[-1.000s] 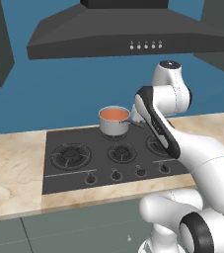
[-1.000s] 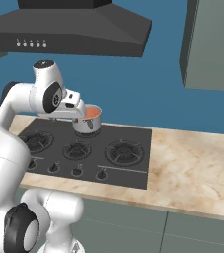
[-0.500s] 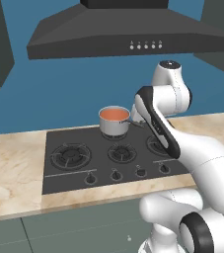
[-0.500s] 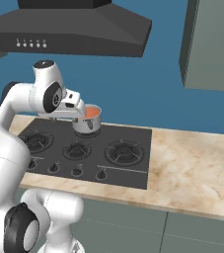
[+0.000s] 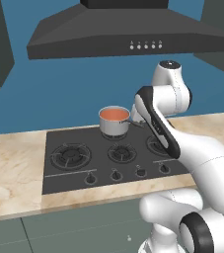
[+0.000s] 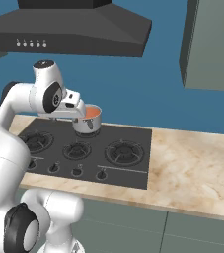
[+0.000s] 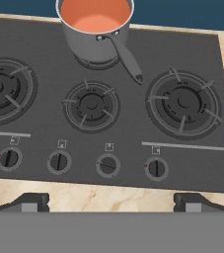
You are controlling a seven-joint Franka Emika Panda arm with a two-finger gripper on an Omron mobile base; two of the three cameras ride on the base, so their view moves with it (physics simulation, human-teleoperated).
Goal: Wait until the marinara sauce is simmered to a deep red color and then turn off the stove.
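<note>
The marinara sauce [image 7: 94,13] is a smooth orange-red patch inside a steel saucepan [image 7: 91,44] on the back middle burner of the stove [image 7: 133,123]. The sauce [image 5: 114,114] also shows from the base, as does the black stove [image 5: 98,170]. Four round knobs line the stove's front; the third from the left [image 7: 107,165] looks turned unlike its neighbours. My gripper [image 7: 111,202] hovers open above the stove's front edge with nothing between its fingertips [image 7: 32,201]. In the right base view my hand [image 6: 73,101] hangs just in front of the saucepan [image 6: 88,121].
The saucepan's handle [image 7: 127,61] points toward the front right burner [image 7: 183,103]. A dark range hood [image 5: 128,34] hangs over the stove. Marble counter [image 6: 192,168] runs on both sides, and a grey wall cabinet [image 6: 212,44] hangs at the right.
</note>
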